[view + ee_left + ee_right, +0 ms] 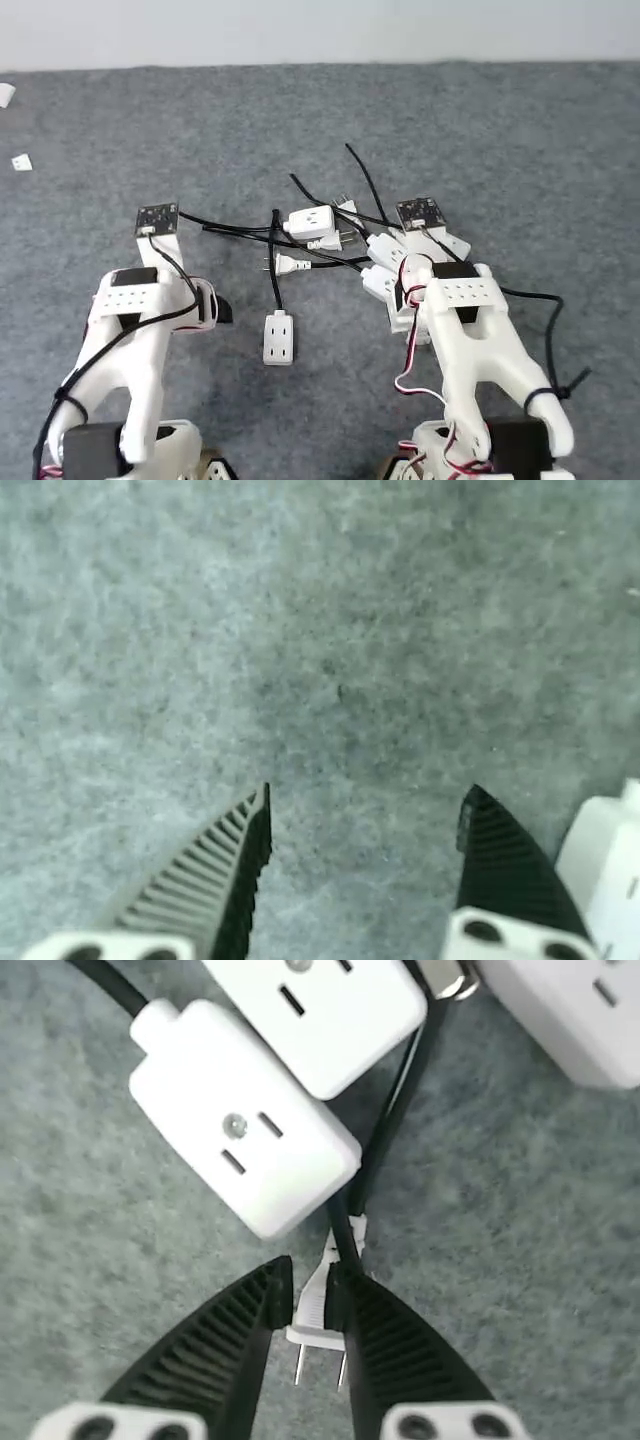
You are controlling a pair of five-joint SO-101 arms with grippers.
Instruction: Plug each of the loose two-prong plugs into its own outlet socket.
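Observation:
My right gripper (312, 1280) is shut on a small white two-prong plug (318, 1310); its prongs point back toward the wrist and its black cord (385, 1140) runs away from it. Just beyond the plug lie white outlet sockets (245, 1155) (320, 1005) (580, 1010). Over bare carpet, my left gripper (367, 800) stands open with nothing between its fingers. From above, a loose plug (288, 264) lies mid-table, with a single outlet (279, 337) nearer the arms and another outlet (310, 222) behind. More outlets (385, 250) cluster by the right arm (465, 300).
Black cords (240, 232) cross the grey carpet (300, 120) between the arms and loop past the right arm. A white block (605, 870) shows beside the left gripper's finger. Two paper scraps (20, 162) lie at the far left.

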